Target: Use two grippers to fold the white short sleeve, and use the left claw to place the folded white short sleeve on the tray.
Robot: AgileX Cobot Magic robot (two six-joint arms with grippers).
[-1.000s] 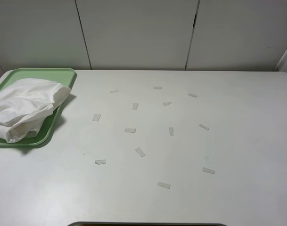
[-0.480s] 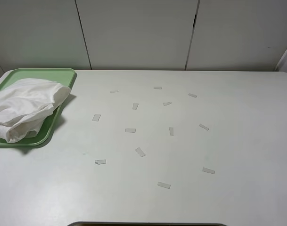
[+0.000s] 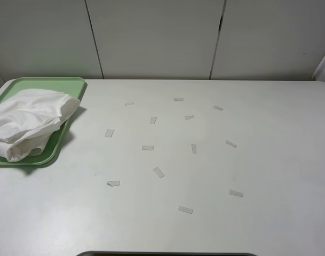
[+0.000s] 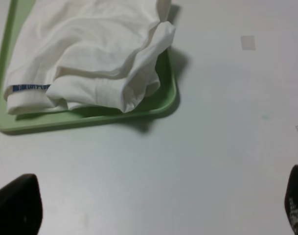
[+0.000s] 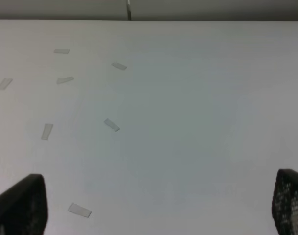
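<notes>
White short sleeve is already bunched on the tray, one edge flopping over the rim. Soft, light, limp cotton imo, so it'll sag wherever it's pinched; best grab = thick folded edge near the blue print. Left claw and right claw both wide open w/ nothing held, over bare surface.

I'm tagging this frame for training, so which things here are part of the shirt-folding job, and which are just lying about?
Part of the job:
- white short sleeve, bunched on the tray
- tray
- left gripper, open
- right gripper, open

Just lying about:
- tape strips, scattered on the table
</notes>
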